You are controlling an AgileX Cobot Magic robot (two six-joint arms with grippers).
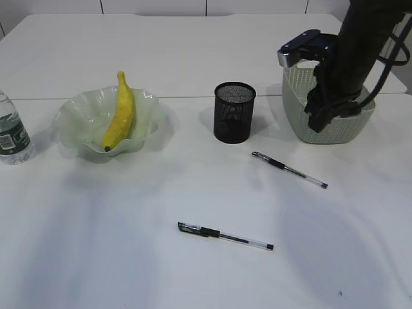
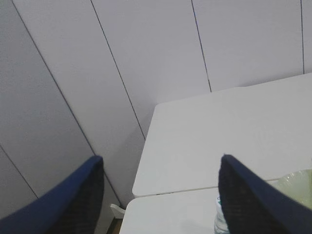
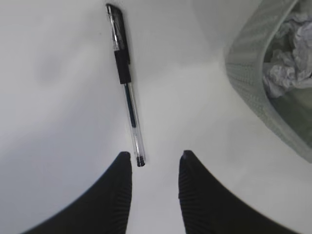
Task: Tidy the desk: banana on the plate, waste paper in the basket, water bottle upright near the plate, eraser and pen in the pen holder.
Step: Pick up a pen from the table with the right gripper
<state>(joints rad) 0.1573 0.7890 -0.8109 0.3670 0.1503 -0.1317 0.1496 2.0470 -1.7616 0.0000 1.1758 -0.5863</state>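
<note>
A pen (image 3: 126, 83) is seen lying flat on the white desk (image 1: 96, 257), its long axis running from about 11 o'clock at the capped end to 5 o'clock at the tip in the right wrist view. The tip is placed just ahead of the right gripper (image 3: 155, 163), closer to the left-hand finger than to the other, so the pen is found slightly off the gripper's centre line and nearly in line with its reach rather than across it. The dark fingers are held apart with nothing between them.

In the exterior view this pen (image 1: 289, 170) is found at roughly 5 o'clock from the holder (image 1: 234, 111) and at 7 o'clock from the basket (image 1: 325, 106), over which the right arm is raised. A second pen (image 1: 224, 235) is laid nearer the front edge, at 6 o'clock from the holder. Crumpled paper (image 3: 290, 58) is visible inside the basket.

The banana (image 1: 120, 114) is already set on the plate (image 1: 74, 119), and the bottle (image 1: 11, 132) is stood upright at the plate's 9 o'clock. No eraser is made out.

The left gripper (image 2: 161, 187) is held wide apart and empty, aimed past the desk's far corner at the wall. The right arm is judged much the nearer to the pen; little or no turn of the wrist would probably be needed so that the barrel is crossed by the fingers.
</note>
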